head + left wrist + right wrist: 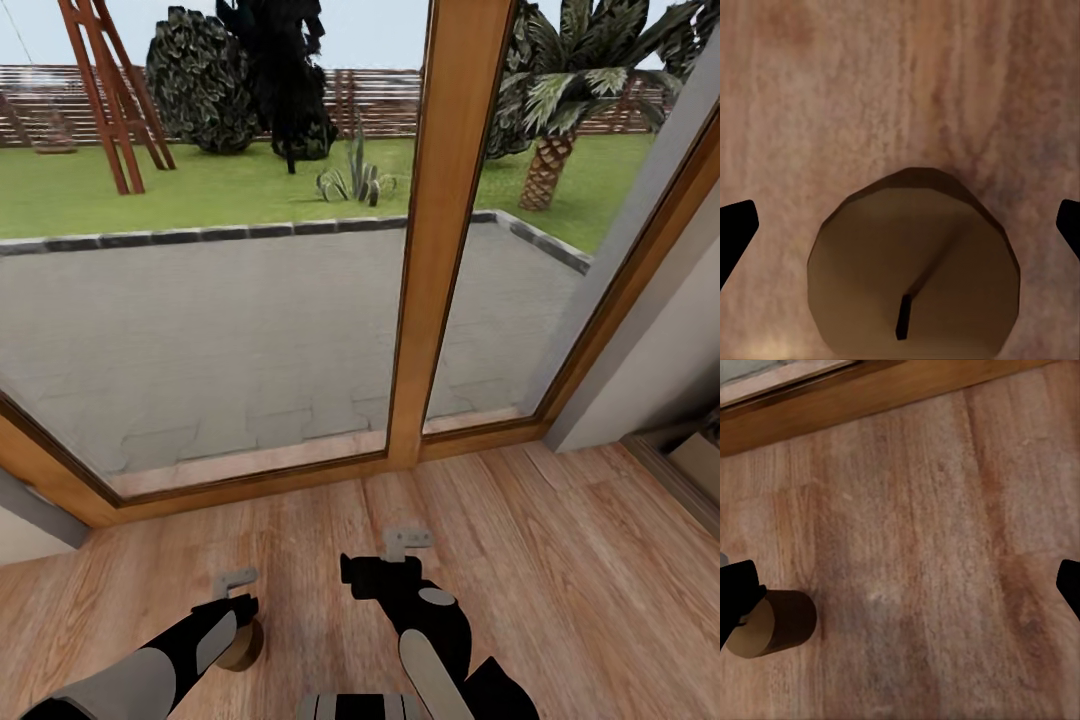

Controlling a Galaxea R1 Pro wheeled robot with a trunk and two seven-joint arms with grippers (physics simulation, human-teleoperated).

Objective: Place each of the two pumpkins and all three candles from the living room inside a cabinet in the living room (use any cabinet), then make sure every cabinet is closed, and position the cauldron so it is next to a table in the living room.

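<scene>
candle count comes to one: a short tan cylinder standing upright on the wood floor, its long axis vertical and its dark wick up toward the left wrist camera. it sits directly beneath the left end effector, whose two dark fingers are spread wide, one at each side and clear of the candle. the right end effector hangs just beside it over bare boards, fingers likewise apart with nothing between them. ahead, a wood-framed glass door looks onto a paved patio and lawn.
</scene>
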